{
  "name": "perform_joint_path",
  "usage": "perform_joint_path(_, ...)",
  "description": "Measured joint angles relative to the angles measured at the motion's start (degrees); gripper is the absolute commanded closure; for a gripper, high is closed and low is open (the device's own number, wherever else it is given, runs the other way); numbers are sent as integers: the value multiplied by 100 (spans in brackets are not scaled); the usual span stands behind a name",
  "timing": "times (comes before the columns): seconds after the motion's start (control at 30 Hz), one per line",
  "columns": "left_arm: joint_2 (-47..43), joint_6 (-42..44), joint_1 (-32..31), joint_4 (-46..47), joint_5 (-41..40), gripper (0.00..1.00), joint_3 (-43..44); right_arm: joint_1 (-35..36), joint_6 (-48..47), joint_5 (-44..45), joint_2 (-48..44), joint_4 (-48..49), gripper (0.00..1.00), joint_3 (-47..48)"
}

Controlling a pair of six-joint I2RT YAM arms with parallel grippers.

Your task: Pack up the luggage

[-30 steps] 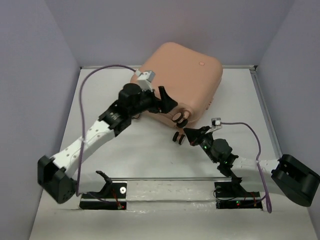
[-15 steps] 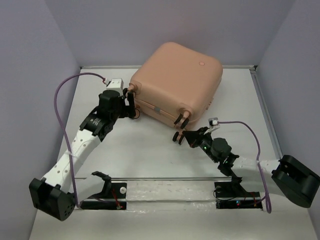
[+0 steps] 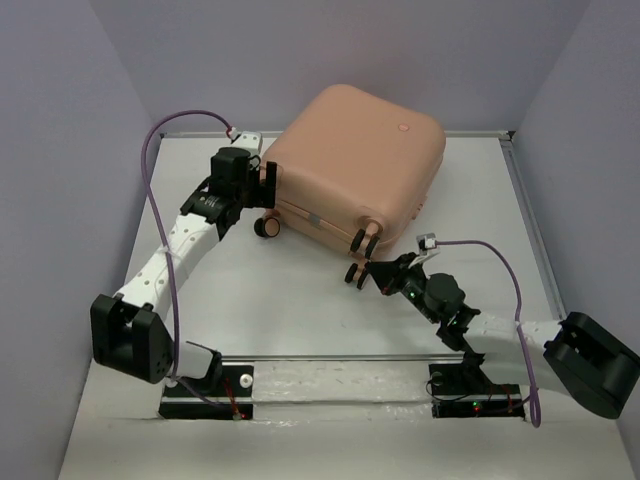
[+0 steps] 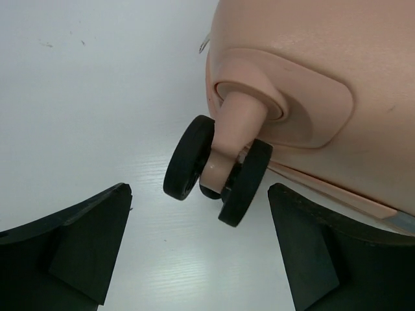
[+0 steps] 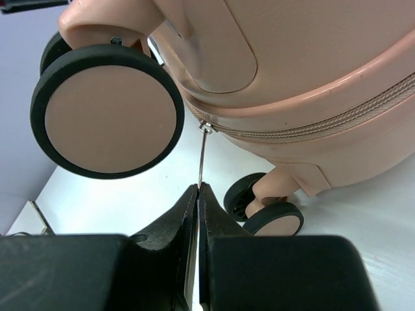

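Note:
The peach-pink luggage lies closed and flat at the back of the table, wheels toward the arms. My left gripper is open at its left near corner. A black caster wheel stands just beyond its spread fingers. My right gripper is at the front right corner, next to another caster. In the right wrist view it is shut on the thin metal zipper pull that hangs from the zip line.
Purple-grey walls enclose the table on three sides. A metal rail with both arm bases runs along the near edge. Purple cables loop over each arm.
My left arm has swung left and back along the luggage's near side, from the middle to its left corner. My right gripper has stayed at the front right caster.

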Motion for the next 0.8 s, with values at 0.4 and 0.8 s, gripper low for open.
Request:
perform_joint_path(0.4, 855, 232, 234, 61, 385, 21, 372, -44, -37, -103, -107, -66, 93, -9)
perform_joint_path(0.8, 894, 584, 267, 50, 1458, 94, 549, -210, -39, -133, -107, -96, 93, -9)
